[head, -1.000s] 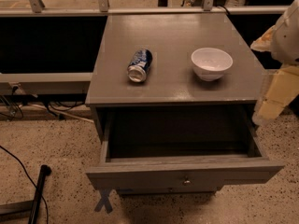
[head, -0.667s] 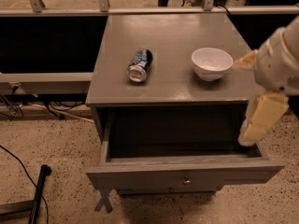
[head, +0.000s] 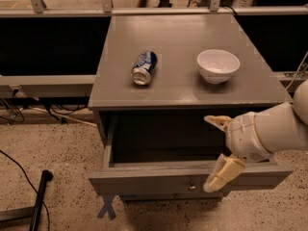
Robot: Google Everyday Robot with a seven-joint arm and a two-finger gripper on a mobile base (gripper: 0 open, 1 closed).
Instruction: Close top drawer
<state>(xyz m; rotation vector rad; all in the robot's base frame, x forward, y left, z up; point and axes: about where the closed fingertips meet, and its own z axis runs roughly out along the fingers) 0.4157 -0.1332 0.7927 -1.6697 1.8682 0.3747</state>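
Note:
The top drawer (head: pixel 144 181) of the grey cabinet stands pulled out, its dark inside showing and empty. Its front panel has a small round metal knob (head: pixel 192 187) at the centre. My gripper (head: pixel 215 149) comes in from the right on a white arm and is open. One beige finger (head: pixel 222 173) hangs over the right part of the drawer front, beside the knob. The other finger (head: pixel 217 121) points left over the open drawer box. It holds nothing.
On the cabinet top (head: pixel 173 88) lie a blue can (head: pixel 144 67) on its side and a white bowl (head: pixel 218 65). A blue X mark (head: pixel 107 207) is on the speckled floor by the drawer's left corner. A black pole (head: pixel 38 198) and cables lie at the left.
My arm has swung left and down from the cabinet's right side. The gripper now sits at the right part of the drawer front. The drawer, can and bowl have not moved.

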